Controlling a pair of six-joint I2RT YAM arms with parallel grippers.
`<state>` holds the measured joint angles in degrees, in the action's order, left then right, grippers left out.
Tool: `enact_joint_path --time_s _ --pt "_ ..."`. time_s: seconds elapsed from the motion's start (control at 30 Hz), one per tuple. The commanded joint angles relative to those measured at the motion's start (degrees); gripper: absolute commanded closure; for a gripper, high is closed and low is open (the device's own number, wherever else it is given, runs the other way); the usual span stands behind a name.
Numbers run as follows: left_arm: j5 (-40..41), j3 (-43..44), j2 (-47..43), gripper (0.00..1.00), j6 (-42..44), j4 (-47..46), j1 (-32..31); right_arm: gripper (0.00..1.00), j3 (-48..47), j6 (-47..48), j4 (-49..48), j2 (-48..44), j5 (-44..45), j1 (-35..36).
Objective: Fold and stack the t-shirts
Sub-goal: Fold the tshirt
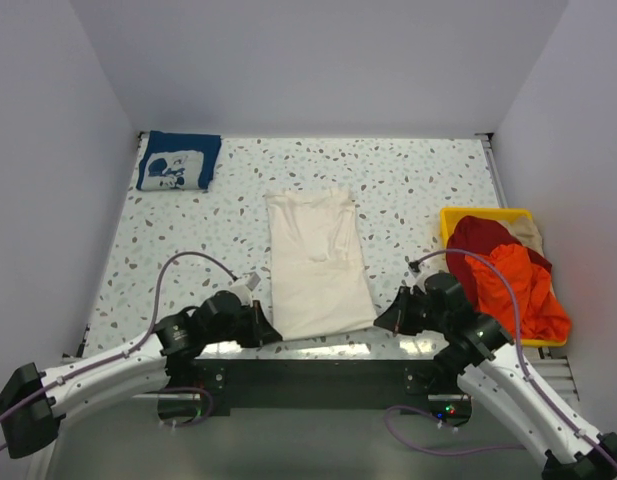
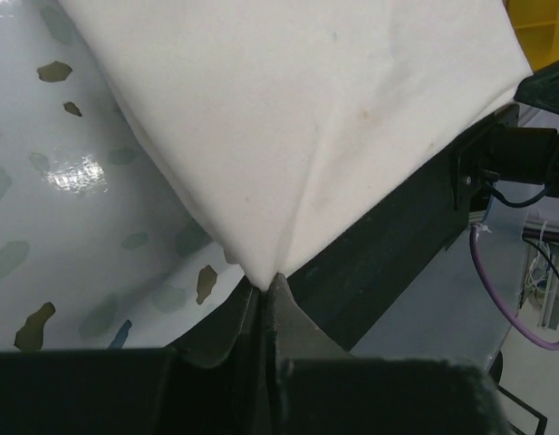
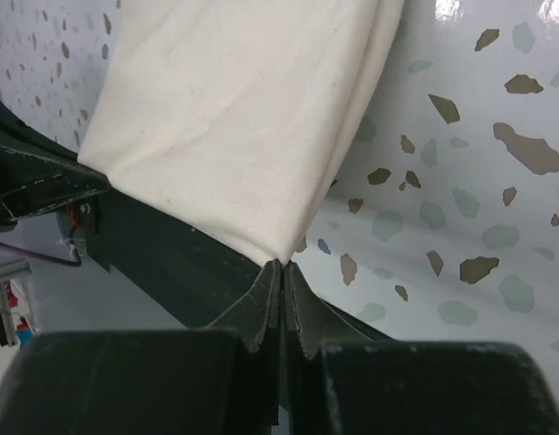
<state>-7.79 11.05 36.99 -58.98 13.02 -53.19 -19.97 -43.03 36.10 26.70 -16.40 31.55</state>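
The cream shirt (image 1: 318, 265) is lying mid-table (image 1: 418, 190) as a long strip, its sides folded in. The left gripper (image 2: 265, 283) and right gripper (image 3: 281, 265) are each pinching tight on a near corner, at the cloth's 7 and 5 o'clock, likely for the crosswise fold. The navy shirt (image 1: 178, 160) is sitting folded at 11 o'clock. The orange-red shirt (image 1: 518, 285) and beige shirt (image 1: 528, 232) are lying crumpled in the yellow bin (image 1: 458, 215) at 3 o'clock, so most work is remaining.

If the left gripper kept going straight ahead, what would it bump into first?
The cream shirt: the left gripper is pinching its corner, so it would likely just push into that cloth.
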Motion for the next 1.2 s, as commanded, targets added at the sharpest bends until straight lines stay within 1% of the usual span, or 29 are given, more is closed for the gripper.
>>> enact_joint_path --time_s 0.0,0.17,0.23,0.3,0.37,0.4,0.43,0.5,0.53,0.6,0.67,0.8,0.87,0.9,0.97,1.03,1.1,1.13,1.17 --pt "2.95 4.50 -2.53 1.00 -0.79 2.71 -1.22 1.00 -4.90 1.98 5.39 -2.09 -1.35 0.09" --pt "7.60 11.25 -0.53 1.00 1.06 3.42 -1.13 1.00 -10.43 3.47 4.25 1.77 1.28 0.18" --pt "7.62 13.55 2.55 1.00 2.72 2.55 -0.95 1.00 -13.32 3.21 2.50 5.37 2.33 0.18" --pt "9.81 17.41 5.79 1.00 4.74 2.10 -0.60 1.00 -15.62 3.12 1.35 9.75 2.95 0.18" --pt "9.82 20.92 7.73 1.00 5.71 1.84 0.71 1.00 -18.78 3.12 -0.49 12.40 4.45 0.18" --pt "9.47 21.81 9.31 1.00 6.50 1.58 1.41 1.00 -19.84 3.12 -1.20 15.28 4.80 0.09" --pt "9.11 22.78 10.11 1.00 6.86 1.14 3.16 1.00 -21.59 3.21 -2.86 16.62 5.50 0.09" --pt "8.06 24.98 12.04 1.00 7.38 0.87 5.45 1.00 -23.62 2.86 -4.01 19.61 6.29 0.09" --pt "5.97 25.51 12.66 1.00 7.74 -0.26 8.16 1.00 -25.89 2.77 -5.23 22.58 6.91 0.09" --pt "3.67 27.35 14.33 1.00 8.62 -0.97 11.42 1.00 -29.23 2.60 -7.43 24.97 7.35 0.09" --pt "3.05 30.16 16.69 1.00 10.10 -1.85 12.75 1.00 -32.05 2.86 -8.32 29.19 9.18 0.00" --pt "1.91 35.79 21.62 1.00 11.87 -3.25 16.96 1.00 -42.49 4.44 -8.67 37.62 11.39 -0.96" --pt "-0.63 38.43 24.60 1.00 12.05 -4.22 19.43 1.00 -45.58 4.97 -9.29 42.35 10.35 -3.41" --pt "-1.86 39.13 25.58 1.00 12.13 -5.97 21.79 1.00 -48.82 5.23 -9.55 43.95 9.73 -4.47" --pt "-3.80 41.59 28.99 1.00 12.48 -6.69 24.09 1.00 -51.91 5.67 -9.81 49.55 7.36 -7.98" --pt "-6.87 43.35 31.72 1.00 12.49 -9.58 27.51 1.00 -56.22 5.85 -10.17 53.62 4.72 -10.62" --pt "-8.46 44.41 36.47 1.00 12.05 -12.12 30.84 1.00 -59.73 5.85 -11.39 58.98 3.14 -11.94" --pt "-11.17 45.11 40.31 1.00 11.87 -15.36 32.08 1.00 -60.97 5.50 -12.01 60.82 2.52 -13.08" --pt "-12.50 45.90 42.53 1.00 11.26 -16.35 33.40 1.00 -62.29 5.41 -12.45 65.37 1.91 -13.53"
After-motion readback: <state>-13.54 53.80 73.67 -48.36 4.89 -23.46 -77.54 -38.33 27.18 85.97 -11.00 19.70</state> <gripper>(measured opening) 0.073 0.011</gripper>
